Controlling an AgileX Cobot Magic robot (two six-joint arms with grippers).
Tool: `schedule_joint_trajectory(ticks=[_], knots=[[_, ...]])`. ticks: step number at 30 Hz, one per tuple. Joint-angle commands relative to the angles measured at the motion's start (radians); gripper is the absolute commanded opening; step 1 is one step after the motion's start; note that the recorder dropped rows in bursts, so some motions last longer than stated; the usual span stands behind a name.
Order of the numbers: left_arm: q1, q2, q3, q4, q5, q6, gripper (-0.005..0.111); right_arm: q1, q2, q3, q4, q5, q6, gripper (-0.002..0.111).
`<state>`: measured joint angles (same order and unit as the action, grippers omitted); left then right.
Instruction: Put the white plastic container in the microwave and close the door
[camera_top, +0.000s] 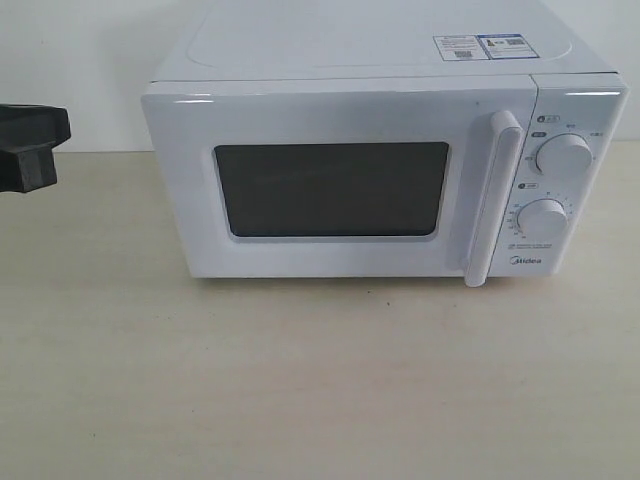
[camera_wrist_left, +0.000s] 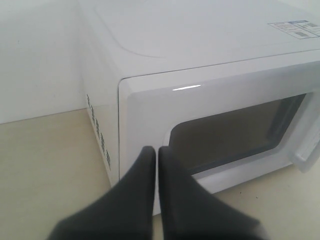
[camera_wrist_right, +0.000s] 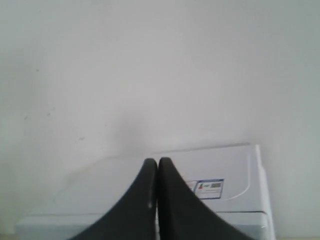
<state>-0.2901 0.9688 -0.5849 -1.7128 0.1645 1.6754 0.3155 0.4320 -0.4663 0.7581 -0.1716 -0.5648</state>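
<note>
Pale beige table (camera_top: 300, 380) in foreground. Black left fingers (camera_wrist_left: 144, 167) pressed together beside white boxy countertop microwave (camera_top: 578, 115), white side-hinged door (camera_top: 330, 118) shut. Black right fingers (camera_wrist_right: 169, 177) together above its top. White plastic container unseen, presumably inside; task apparently finished.

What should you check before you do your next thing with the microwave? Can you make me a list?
1. Door shut: ok, it sits flush with the front of the microwave.
2. White plastic container inside: cannot tell, the window is dark and no view shows the box.
3. Left hand empty: ok, shut on nothing, near the microwave corner far from the handle.
4. Right hand empty: ok, shut on nothing.
5. Handle free to grab: ok, nothing touches it.
</note>
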Motion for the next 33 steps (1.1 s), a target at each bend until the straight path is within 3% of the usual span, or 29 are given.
schedule_joint_trajectory(ticks=[1, 11, 33], knots=[[0.000, -0.002, 0.007, 0.004, -0.007, 0.004, 0.004, -0.118, -0.080, 0.004, -0.001, 0.018, 0.039, 0.000], [0.000, -0.002, 0.007, 0.004, -0.007, 0.004, 0.004, -0.272, -0.215, 0.008, -0.010, 0.291, -0.057, 0.000], [0.000, -0.006, 0.007, 0.004, -0.007, 0.004, 0.004, -0.283, -0.432, 0.428, -0.010, 0.274, -0.046, 0.000]])
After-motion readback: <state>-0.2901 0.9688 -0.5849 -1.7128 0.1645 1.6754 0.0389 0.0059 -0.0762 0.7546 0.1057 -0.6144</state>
